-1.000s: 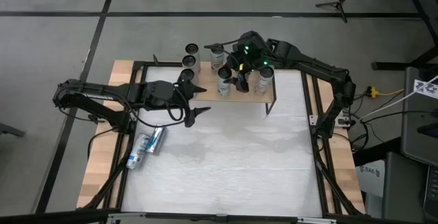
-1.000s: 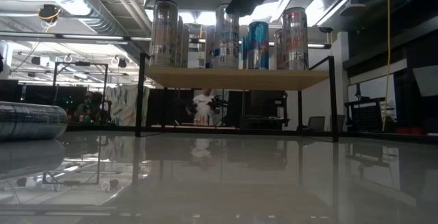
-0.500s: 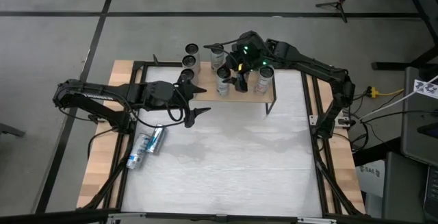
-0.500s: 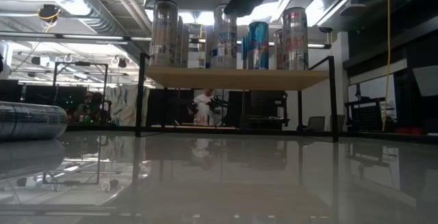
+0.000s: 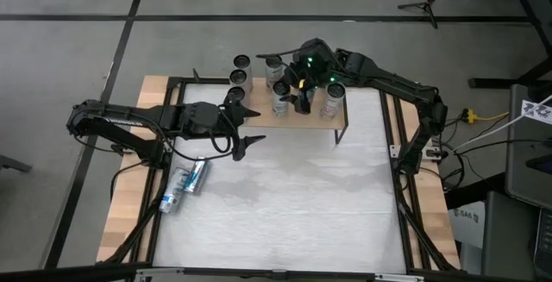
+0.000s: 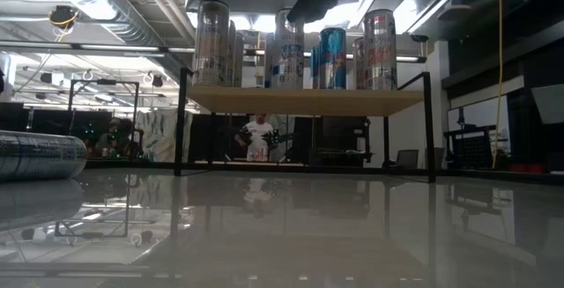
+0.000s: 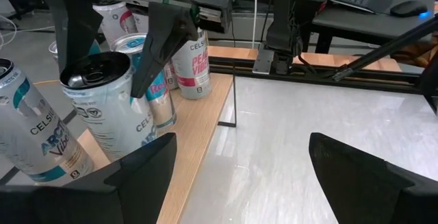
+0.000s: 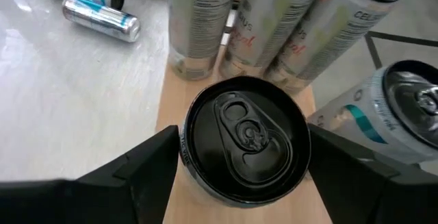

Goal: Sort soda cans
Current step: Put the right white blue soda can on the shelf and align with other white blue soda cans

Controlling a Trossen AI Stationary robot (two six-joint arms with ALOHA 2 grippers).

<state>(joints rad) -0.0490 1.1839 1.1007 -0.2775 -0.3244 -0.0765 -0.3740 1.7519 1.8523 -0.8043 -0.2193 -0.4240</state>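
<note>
Overhead, the right gripper [image 5: 291,86] hangs wide above a dark-topped can [image 8: 244,138] on the shelf [image 5: 312,115].

Two cans [image 5: 186,182] lie flat; the rest stand.

Right gripper [image 5: 293,89] hangs over the back edge, fingers spread — left gripper [image 5: 247,124] waits mid-table, fingers apart.

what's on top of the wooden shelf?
Upright soda cans stand in a cluster on the wooden shelf. The right hand hovers open above one, hiding part of the group.
</note>
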